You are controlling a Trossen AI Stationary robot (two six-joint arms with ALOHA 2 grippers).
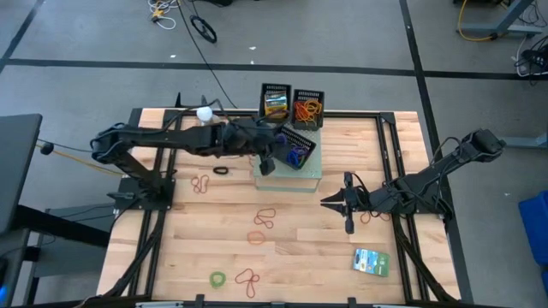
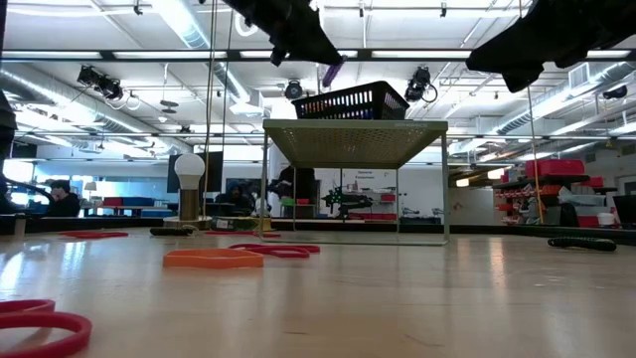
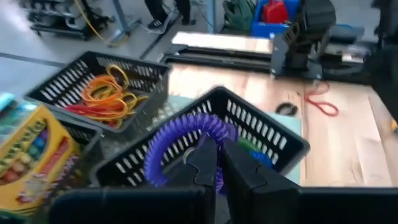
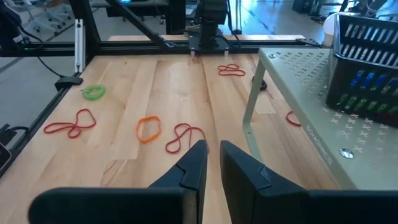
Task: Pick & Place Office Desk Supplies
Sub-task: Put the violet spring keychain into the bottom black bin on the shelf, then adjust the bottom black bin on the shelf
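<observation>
My left gripper [image 3: 217,168] reaches from the table's left over a black basket [image 3: 267,134] and is shut on a purple coiled rubber band [image 3: 186,127]. That basket [image 1: 297,145] sits on a pale green stand [image 1: 288,178]. In the low view the band [image 2: 331,72] hangs just above the basket's rim [image 2: 353,96]. On the back part of the stand are a basket of orange and red bands [image 1: 308,107] and one with a crayon box [image 1: 276,103]. My right gripper [image 4: 213,163] waits right of the stand, its fingers a narrow gap apart and nothing between them. My left gripper pinches the purple band between its two fingertips [image 3: 205,165], slanting down from the table's left. One stretch of the coil [image 3: 219,179] is between the fingers; the rest loops out past the tips. The band is lifted clear, above the basket on the stand.
Loose bands lie on the wood: red [image 1: 202,184], black [image 1: 221,171], red [image 1: 265,218], orange [image 1: 256,237], green [image 1: 217,278], red [image 1: 248,281]. A green-blue packet [image 1: 371,261] lies near the front right. A white ball on a base [image 1: 205,114] stands at the back left.
</observation>
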